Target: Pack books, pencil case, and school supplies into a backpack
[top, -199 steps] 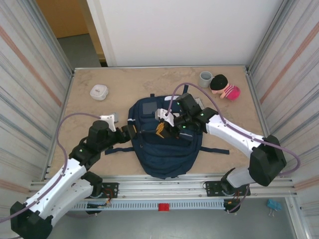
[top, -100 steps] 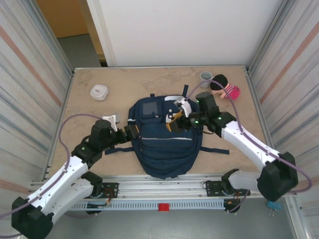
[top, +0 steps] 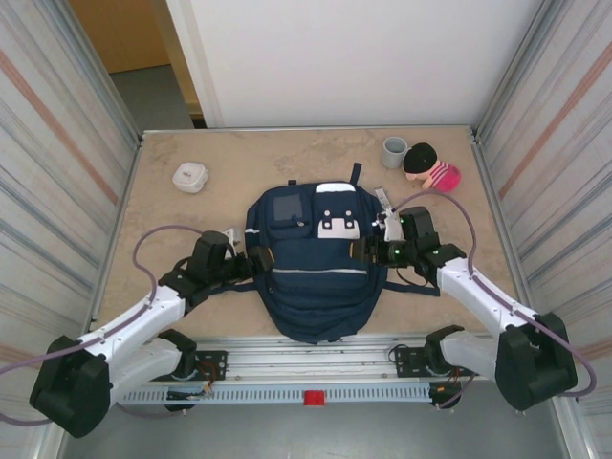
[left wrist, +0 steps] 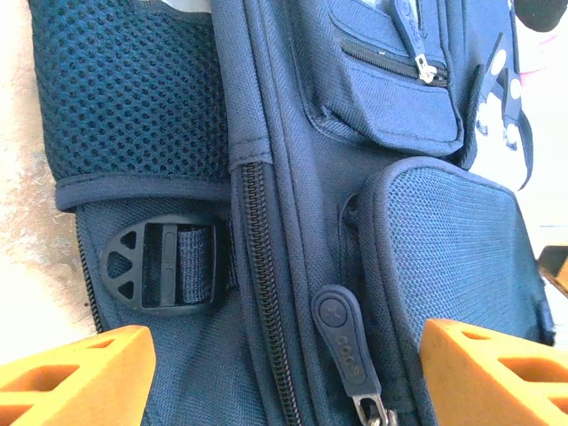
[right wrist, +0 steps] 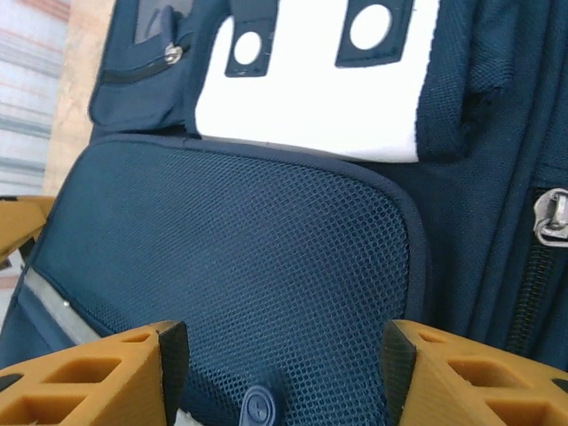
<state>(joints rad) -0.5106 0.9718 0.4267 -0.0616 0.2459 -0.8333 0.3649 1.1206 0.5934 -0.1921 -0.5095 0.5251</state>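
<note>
The navy backpack [top: 316, 273] lies flat in the middle of the table, front up, its white patches [top: 337, 222] showing. My left gripper [top: 258, 260] is at its left edge, open, its orange fingers [left wrist: 75, 377] straddling the side zip and a dark zip pull [left wrist: 344, 339] without touching them. My right gripper [top: 375, 251] is at the right edge, open, with the mesh front pocket [right wrist: 240, 257] and a small zip pull [right wrist: 256, 409] between its fingertips. The books, pencil case and school supplies are out of view.
A rounded white box [top: 190, 176] sits at the back left. A grey cup [top: 394, 150] and a pink-and-black plush doll [top: 430, 167] stand at the back right. Dark straps [top: 413, 288] trail from the backpack's sides. Metal walls close in both sides.
My right gripper has opened and drawn back from over the backpack's middle to its right edge. My left gripper has opened wider and settled lower against the left side.
</note>
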